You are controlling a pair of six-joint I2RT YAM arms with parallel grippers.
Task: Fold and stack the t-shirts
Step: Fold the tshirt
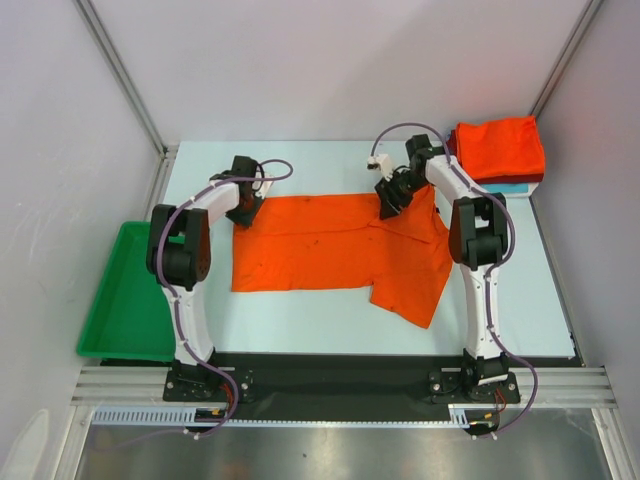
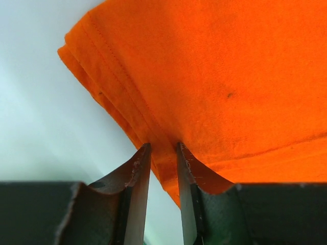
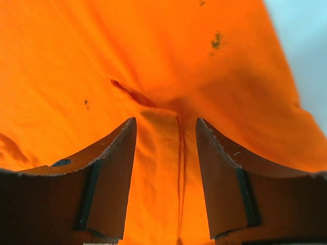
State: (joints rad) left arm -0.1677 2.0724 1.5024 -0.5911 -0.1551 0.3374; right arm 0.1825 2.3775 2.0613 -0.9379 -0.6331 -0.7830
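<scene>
**Both grippers at the far edge of the spread shirt**

The left gripper (image 2: 163,171) is slightly open, its fingers nearly together on the doubled hem at a corner of the orange t-shirt (image 2: 219,76). The right gripper (image 3: 166,153) is released. Its fingers stand apart on either side of a seam, with cloth running between them and a small pucker just ahead.

The shirt lies spread across the middle of the table (image 1: 300,320), dotted with a few dark specks. One sleeve (the one nearest the right arm's base) splays toward the near edge. From above, the right arm (image 1: 470,230) hangs over that side of the shirt and hides part of it.

A stack of folded t-shirts (image 1: 500,145) sits in the far right corner, just beyond the right arm. It is orange-red on top, with dark red and teal edges beneath. A green tray (image 1: 115,300) lies off the table's left side, partly covered by the left arm (image 1: 180,250).
</scene>
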